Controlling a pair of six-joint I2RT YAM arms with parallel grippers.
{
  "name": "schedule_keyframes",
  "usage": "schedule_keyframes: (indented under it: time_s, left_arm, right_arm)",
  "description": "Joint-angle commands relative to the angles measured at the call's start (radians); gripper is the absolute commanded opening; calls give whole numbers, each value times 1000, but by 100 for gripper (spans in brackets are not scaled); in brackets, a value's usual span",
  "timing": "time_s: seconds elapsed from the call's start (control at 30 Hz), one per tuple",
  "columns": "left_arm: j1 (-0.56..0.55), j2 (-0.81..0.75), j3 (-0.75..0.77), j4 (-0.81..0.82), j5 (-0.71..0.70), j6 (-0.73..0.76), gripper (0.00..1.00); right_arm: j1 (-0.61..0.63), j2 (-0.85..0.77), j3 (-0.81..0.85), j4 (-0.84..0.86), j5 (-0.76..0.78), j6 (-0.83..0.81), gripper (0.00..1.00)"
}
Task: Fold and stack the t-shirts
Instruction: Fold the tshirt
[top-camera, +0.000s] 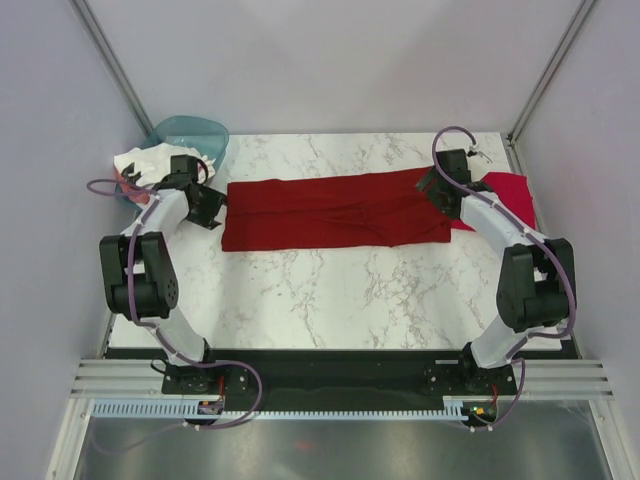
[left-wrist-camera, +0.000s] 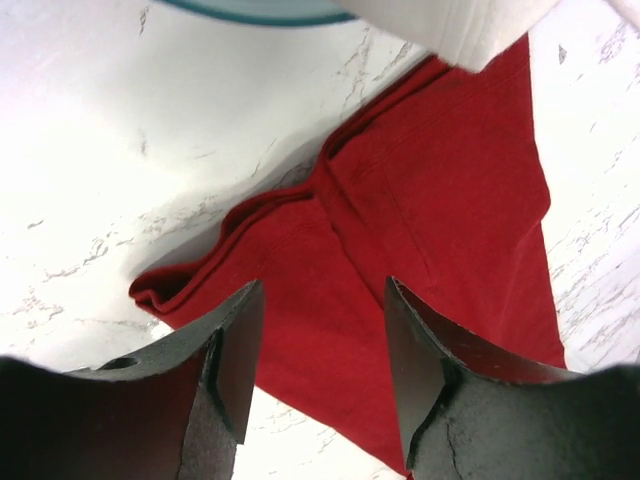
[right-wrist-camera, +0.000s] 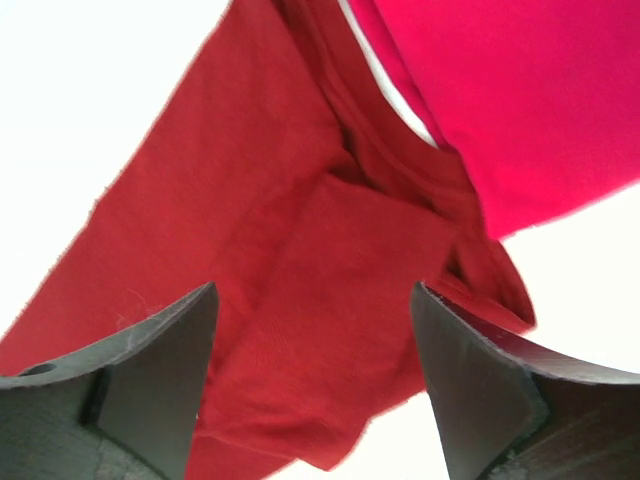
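Dark maroon t-shirt (top-camera: 335, 212) lies folded into a long band across the table (top-camera: 330, 290), its ends just under the left end effector (top-camera: 213, 208) and right end effector (top-camera: 438, 186), both spread over the cloth.

maroon shirt (top-camera: 335, 210): folded into a long flat band, lying across the upper middle | pink shirt (top-camera: 510, 187): flat, upper right, touching maroon's right end | white shirts (top-camera: 140, 160): crumpled heap, upper left

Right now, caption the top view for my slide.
Left gripper and right gripper, open, at opposite ends of the folded maroon t-shirt.
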Motion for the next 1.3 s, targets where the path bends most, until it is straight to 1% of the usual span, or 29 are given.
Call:
schedule_keyframes:
  time_s: [0.0,0.07,0.1,0.13,0.2,0.23,0.3,0.4,0.47,0.5,0.57,0.6,0.63,0.67,0.77,0.93,1.03,1.13,1.23,1.27]
  left_arm:
    - [-14,-108,-62,15,-21,-4,58]
    - [-21,-171,-101,22,-27,-5,57]
    - [-35,-186,-142,24,-26,-7,54]
    - [-43,-200,-162,29,-18,-7,50]
    - [-66,-225,-225,71,6,5,46]
    - [-66,-225,-242,88,39,12,44]
    - [-141,-229,-293,139,57,19,41]
    - [-208,-251,-369,219,57,35,41]
    - [-225,-259,-396,283,71,55,41]
    - [-236,-260,-408,306,85,91,41]
    - [-251,-268,-405,351,131,117,41]
    - [-277,-277,-408,377,164,148,41]
    - [-291,-280,-411,430,175,165,41]
    - [-302,-285,-413,441,181,179,41]
    - [-317,-292,-411,447,206,187,41]
    - [-317,-309,-425,452,226,187,41]
    - [-317,-314,-428,452,232,187,41]
    - [-317,-323,-431,450,229,188,41]
    - [-317,-328,-434,449,224,193,41]
    - [-317,-329,-431,450,224,193,41]
  right_arm:
    - [1,-106,-95,47,-4,-17,84]
    - [2,-163,-140,50,-30,-23,82]
    - [1,-181,-163,50,-41,-23,79]
    - [1,-216,-208,53,-52,-23,77]
    - [8,-255,-264,73,-85,-28,72]
    - [11,-287,-317,91,-93,-28,72]
    - [22,-318,-400,139,-122,-29,70]
    - [31,-335,-482,212,-195,-14,68]
    - [53,-313,-500,236,-220,-14,68]
    - [60,-304,-511,249,-225,-8,67]
    - [76,-277,-526,283,-251,1,66]
    - [80,-260,-534,309,-268,15,66]
    - [85,-251,-535,325,-273,20,66]
    - [87,-240,-536,335,-274,23,64]
    - [88,-206,-528,375,-302,32,62]
    - [94,-180,-528,414,-289,36,60]
    - [96,-157,-516,424,-289,35,53]
    - [94,-134,-497,435,-286,33,52]
    - [94,-114,-483,440,-296,29,48]
    - [96,-114,-482,444,-297,27,43]
